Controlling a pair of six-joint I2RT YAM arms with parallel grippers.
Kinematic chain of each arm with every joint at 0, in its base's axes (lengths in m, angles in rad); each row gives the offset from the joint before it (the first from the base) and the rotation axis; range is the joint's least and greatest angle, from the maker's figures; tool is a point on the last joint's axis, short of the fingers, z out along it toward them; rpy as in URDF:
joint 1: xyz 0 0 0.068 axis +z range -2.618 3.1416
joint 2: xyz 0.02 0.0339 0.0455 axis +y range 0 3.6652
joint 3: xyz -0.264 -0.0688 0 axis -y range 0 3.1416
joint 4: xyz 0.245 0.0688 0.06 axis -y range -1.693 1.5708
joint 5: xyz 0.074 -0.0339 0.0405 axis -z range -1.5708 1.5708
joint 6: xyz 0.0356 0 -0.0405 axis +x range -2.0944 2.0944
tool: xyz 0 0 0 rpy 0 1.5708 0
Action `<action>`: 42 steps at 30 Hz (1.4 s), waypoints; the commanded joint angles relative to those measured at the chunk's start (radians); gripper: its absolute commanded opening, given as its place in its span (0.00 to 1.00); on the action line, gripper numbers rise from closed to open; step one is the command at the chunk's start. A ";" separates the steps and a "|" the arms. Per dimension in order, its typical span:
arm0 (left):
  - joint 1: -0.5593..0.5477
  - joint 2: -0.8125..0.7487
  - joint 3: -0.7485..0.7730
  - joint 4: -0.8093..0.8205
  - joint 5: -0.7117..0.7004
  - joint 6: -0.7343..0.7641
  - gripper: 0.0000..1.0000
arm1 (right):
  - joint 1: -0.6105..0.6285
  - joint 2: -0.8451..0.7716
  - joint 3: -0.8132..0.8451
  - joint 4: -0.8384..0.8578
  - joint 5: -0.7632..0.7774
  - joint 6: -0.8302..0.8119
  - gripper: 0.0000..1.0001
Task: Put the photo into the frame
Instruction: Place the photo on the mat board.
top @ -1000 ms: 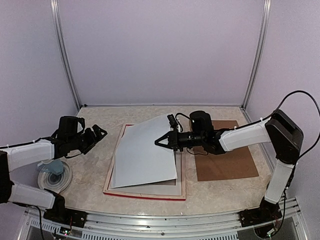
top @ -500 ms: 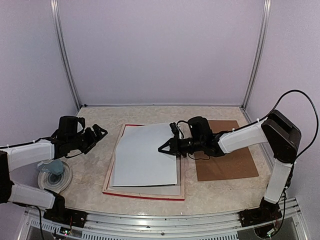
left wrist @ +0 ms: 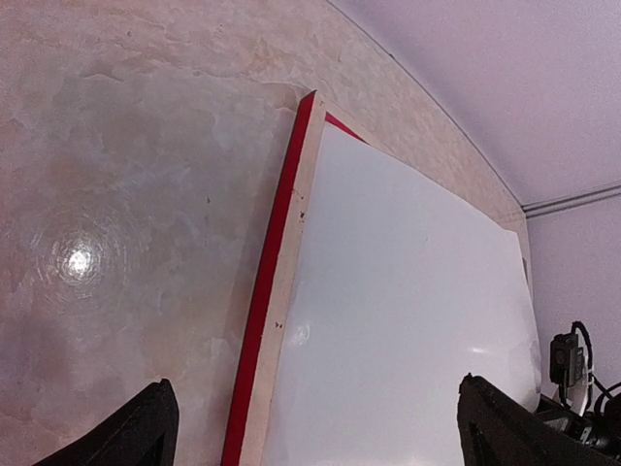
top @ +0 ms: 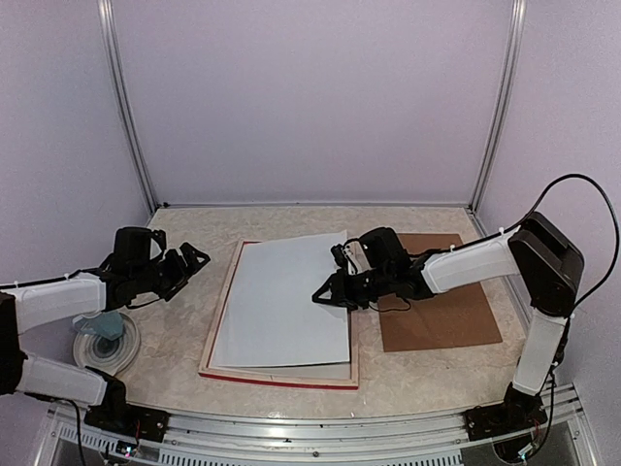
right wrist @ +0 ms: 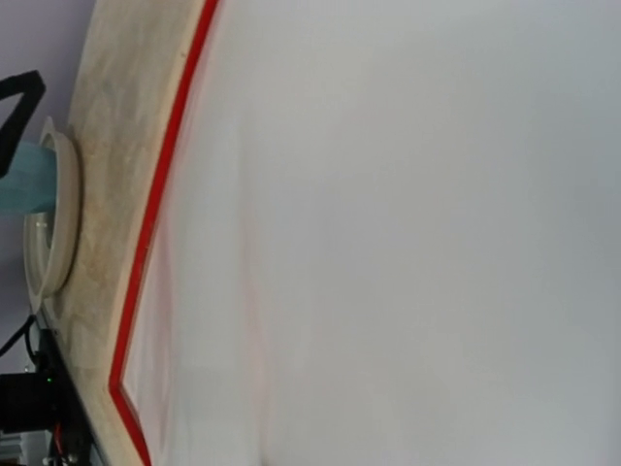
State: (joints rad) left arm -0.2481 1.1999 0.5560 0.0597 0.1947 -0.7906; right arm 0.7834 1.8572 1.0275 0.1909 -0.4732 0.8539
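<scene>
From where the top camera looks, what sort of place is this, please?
Probably a robot test cell, not a home: plain pale wall panels held by aluminium posts, a marble-patterned table, and a left arm and right arm mounted at a metal rail.

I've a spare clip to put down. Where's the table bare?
Bare: the back strip between frame and rear wall, and the near-right corner in front of the brown panel. Crowded: the middle, where the right end effector meets the photo.
</scene>
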 commanded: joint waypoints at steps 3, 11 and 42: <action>-0.003 0.009 -0.011 0.035 0.016 -0.012 0.99 | 0.007 0.035 0.033 -0.037 -0.005 -0.016 0.30; -0.025 0.025 -0.008 0.044 0.010 -0.020 0.99 | 0.006 0.047 0.059 -0.070 -0.013 -0.034 0.40; -0.095 0.078 0.010 0.063 -0.024 -0.041 0.99 | 0.008 0.014 0.090 -0.241 0.079 -0.128 0.67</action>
State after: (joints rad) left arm -0.3332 1.2640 0.5545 0.0933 0.1783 -0.8276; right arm 0.7837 1.8923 1.0988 -0.0269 -0.4057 0.7441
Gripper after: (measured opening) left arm 0.989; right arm 0.669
